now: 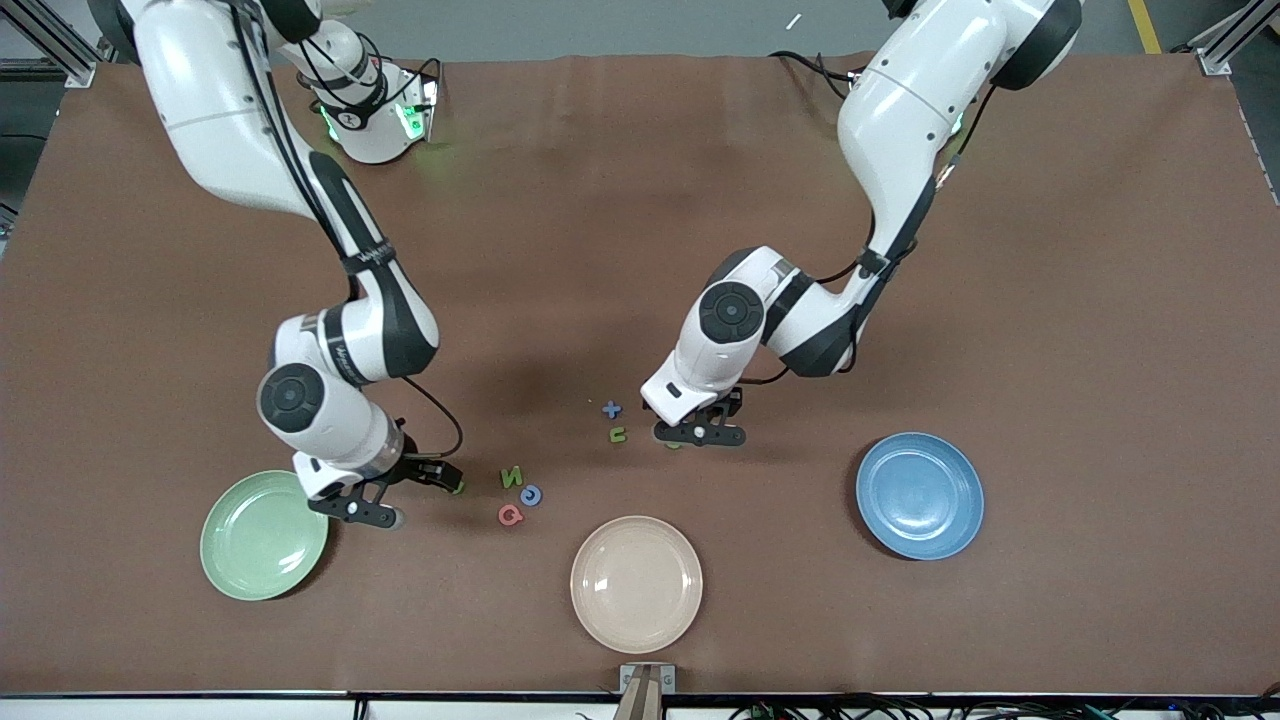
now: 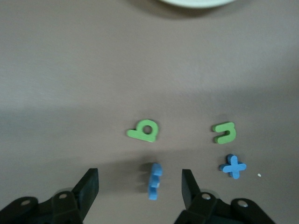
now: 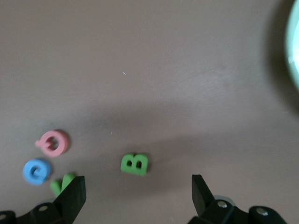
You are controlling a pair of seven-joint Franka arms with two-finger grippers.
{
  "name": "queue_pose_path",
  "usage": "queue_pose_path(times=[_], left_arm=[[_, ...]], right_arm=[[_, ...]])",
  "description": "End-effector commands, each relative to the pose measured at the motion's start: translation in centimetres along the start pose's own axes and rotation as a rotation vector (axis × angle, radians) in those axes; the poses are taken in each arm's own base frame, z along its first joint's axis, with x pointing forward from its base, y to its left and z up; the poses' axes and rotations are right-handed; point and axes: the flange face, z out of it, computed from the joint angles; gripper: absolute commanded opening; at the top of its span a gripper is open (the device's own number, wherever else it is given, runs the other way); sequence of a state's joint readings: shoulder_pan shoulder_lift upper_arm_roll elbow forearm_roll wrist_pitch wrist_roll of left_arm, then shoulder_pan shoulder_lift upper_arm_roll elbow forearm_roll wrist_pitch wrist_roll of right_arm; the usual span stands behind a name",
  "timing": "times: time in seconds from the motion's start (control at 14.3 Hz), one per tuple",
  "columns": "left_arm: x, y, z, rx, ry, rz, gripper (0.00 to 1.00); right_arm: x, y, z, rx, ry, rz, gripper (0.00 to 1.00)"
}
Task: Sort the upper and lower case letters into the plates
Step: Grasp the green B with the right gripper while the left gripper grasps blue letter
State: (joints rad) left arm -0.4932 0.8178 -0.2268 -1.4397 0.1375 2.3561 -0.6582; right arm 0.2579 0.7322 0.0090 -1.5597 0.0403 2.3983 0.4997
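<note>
1. Two arms are down low over the brown counter (image 1: 1050,300), each with its pincer spread wide and holding nothing.
2. Left pincer (image 2: 140,186) hangs just above a blue letter (image 2: 154,181) that stands on edge between its fingers (image 2: 87,189), touching neither.
3. Just beside that one lie a green b (image 2: 144,130), a green u-shaped letter (image 2: 225,132) and a blue plus-like piece (image 2: 232,166), all flat on the counter, near the middle of it.
4. Right pincer (image 3: 135,191) hovers over a green B (image 3: 134,164), beside the mint plate (image 1: 262,535) at the right arm's end.
5. Near the B sit a pink Q (image 3: 53,142), a blue round letter (image 3: 36,171) and a green N (image 1: 511,476), apart from each other.
6. Blue plate (image 1: 920,495) sits toward the left arm's end; a cream plate (image 1: 636,584) lies between the two, nearest the front camera. No letter lies in any plate.
</note>
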Motion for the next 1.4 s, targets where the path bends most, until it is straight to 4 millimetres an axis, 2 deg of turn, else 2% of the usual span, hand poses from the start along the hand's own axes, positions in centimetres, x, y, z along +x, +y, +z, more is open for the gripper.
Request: queue_pose_path(times=[0.0, 0.14, 0.28, 0.42, 0.49, 0.56, 0.63, 0.7, 0.84, 0.91, 1.05, 1.12, 1.19, 1.33], left_arm=[[-0.3, 1.1, 1.1, 0.018, 0.013, 0.035, 0.66], [-1.0, 1.3, 2.6, 0.028, -0.004, 0.044, 0.56], [-1.3, 1.2, 3.6, 0.035, -0.016, 0.052, 0.43], [-1.4, 1.7, 3.5, 0.032, -0.013, 0.057, 0.4], [-1.5, 1.8, 3.4, 0.031, -0.012, 0.058, 0.33], [-1.5, 1.8, 3.4, 0.031, -0.012, 0.058, 0.21], [-1.7, 2.2, 3.4, 0.03, -0.013, 0.057, 0.05], [-2.0, 2.6, 3.2, 0.03, -0.012, 0.064, 0.0], [-1.4, 1.8, 2.7, 0.037, -0.011, 0.056, 0.0], [-0.2, 0.5, 1.8, 0.049, 0.005, 0.042, 0.0], [2.3, -3.3, -1.5, 0.123, 0.013, -0.008, 0.0], [4.3, -6.9, -3.8, 0.167, 0.009, -0.056, 0.0], [5.5, -9.7, -5.2, 0.181, 0.001, -0.083, 0.0], [7.6, -15.4, -6.9, 0.202, -0.019, -0.134, 0.01]], right_arm=[[-0.1, 0.0, 3.3, -0.006, -0.008, 0.088, 1.0], [-0.3, -0.1, 4.4, -0.011, -0.016, 0.096, 1.0], [-0.4, -0.3, 4.7, -0.011, -0.021, 0.097, 0.95], [-0.8, -0.9, 4.7, -0.011, -0.022, 0.087, 0.89], [-1.1, -1.4, 4.7, -0.012, -0.021, 0.077, 0.85], [-1.1, -1.4, 4.7, -0.013, -0.023, 0.075, 0.8], [-1.1, -1.4, 4.7, -0.013, -0.021, 0.072, 0.76], [-1.2, -1.5, 4.7, -0.016, -0.019, 0.066, 0.71], [-1.2, -1.6, 4.6, -0.02, -0.016, 0.047, 0.6], [-1.2, -1.6, 4.5, -0.028, -0.011, 0.032, 0.54], [-1.1, -1.5, 4.5, -0.034, -0.006, 0.024, 0.39], [-1.2, -1.5, 4.6, -0.036, -0.008, 0.026, 0.32], [-1.1, -1.5, 4.5, -0.035, -0.007, 0.026, 0.26], [-1.0, -1.5, 4.1, -0.035, -0.005, 0.025, 0.12]])
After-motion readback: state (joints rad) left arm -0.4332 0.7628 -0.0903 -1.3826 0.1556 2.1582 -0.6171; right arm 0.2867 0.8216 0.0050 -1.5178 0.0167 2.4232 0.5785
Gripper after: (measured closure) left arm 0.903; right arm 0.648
